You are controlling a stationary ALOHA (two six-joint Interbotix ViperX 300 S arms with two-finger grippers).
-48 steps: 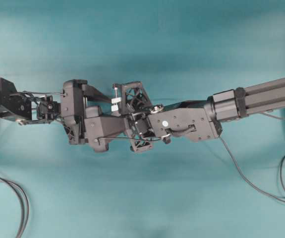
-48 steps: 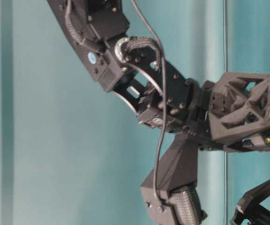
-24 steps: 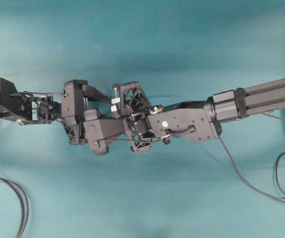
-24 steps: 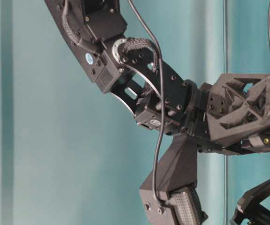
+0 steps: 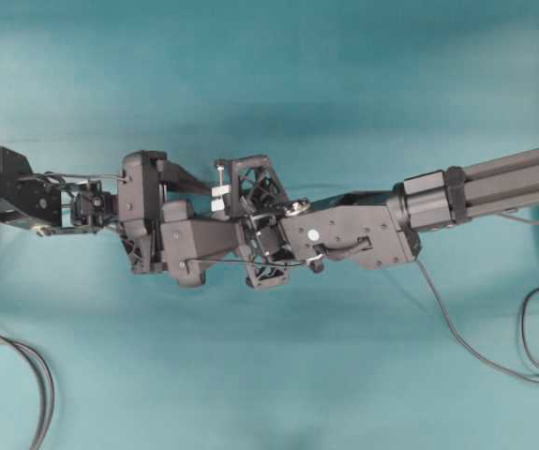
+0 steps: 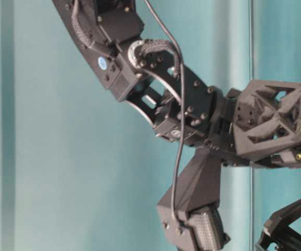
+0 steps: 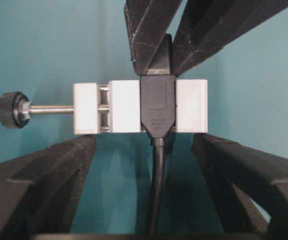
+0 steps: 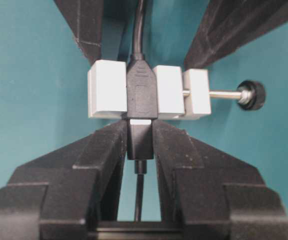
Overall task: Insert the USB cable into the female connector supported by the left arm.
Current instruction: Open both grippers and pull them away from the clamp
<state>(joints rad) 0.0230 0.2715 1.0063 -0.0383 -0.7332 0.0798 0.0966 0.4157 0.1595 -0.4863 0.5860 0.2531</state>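
Since a second ago almost nothing has shifted: in the overhead view the two wrists sit locked together over the teal table (image 5: pixel 269 84) just as before, and only the right wrist shows a slight wobble in the table-level view. Going from the left, the left arm (image 5: pixel 25 192) reaches in toward the middle, its left gripper (image 7: pixel 144 145) spread as wide as it goes, the two long fingers (image 7: pixel 38 175) lying either side of the female connector (image 7: pixel 156 107) rather than pinching it; whether they touch the white clamp block (image 7: pixel 126 106) cannot be told. The block's thin screw and dark knob (image 7: pixel 11 110) stick out to one side. The connector's own thin cable (image 7: pixel 156 190) runs back between the left fingers. Against the socket's far end sits the plug of the USB cable (image 8: pixel 139 142), squeezed between the pads of the right gripper (image 8: pixel 138 150), with only a sliver of silvery tip showing at the join. Farther right, the right arm (image 5: pixel 494 187) stretches off to the edge, and a loose dark cable (image 5: pixel 475 347) trails across the table beneath it.
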